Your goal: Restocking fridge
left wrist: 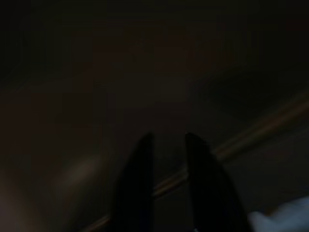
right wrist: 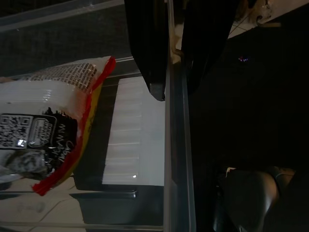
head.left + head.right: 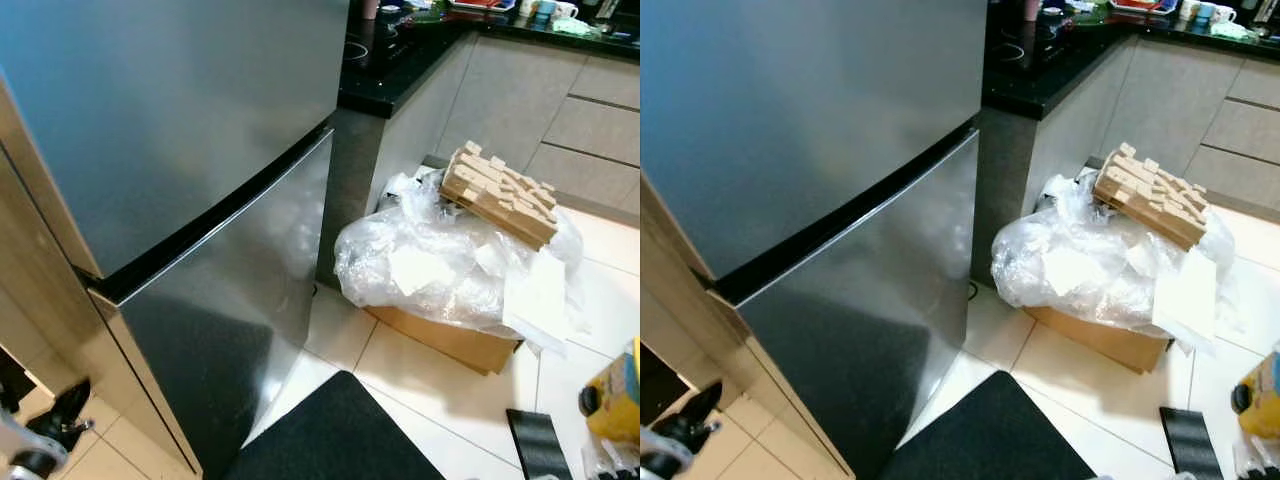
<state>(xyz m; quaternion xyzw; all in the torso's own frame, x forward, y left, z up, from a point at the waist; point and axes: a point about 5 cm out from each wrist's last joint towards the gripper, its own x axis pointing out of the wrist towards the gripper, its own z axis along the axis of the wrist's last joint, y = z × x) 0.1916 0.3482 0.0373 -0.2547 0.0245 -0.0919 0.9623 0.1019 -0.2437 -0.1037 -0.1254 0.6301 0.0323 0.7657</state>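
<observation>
The fridge (image 3: 150, 100) is a tall steel one with two doors, both closed; its lower door (image 3: 230, 300) reaches the floor. My left gripper (image 3: 62, 408) hangs low beside the fridge's left side, and the dark left wrist view shows its fingers (image 1: 145, 164) slightly apart with nothing between them. My right gripper (image 2: 174, 92) hangs over a clear plastic bin (image 2: 176, 159), its fingers a little apart and gripping its side wall between them. A white packet with a red and yellow edge (image 2: 53, 121) lies in that bin.
A cardboard box (image 3: 450, 340) heaped with clear plastic bags and a wooden block set (image 3: 500, 190) stands on the tiled floor right of the fridge. A black mat (image 3: 330, 430) lies in front. A yellow container (image 3: 612, 395) sits far right. Black counter (image 3: 400, 60) behind.
</observation>
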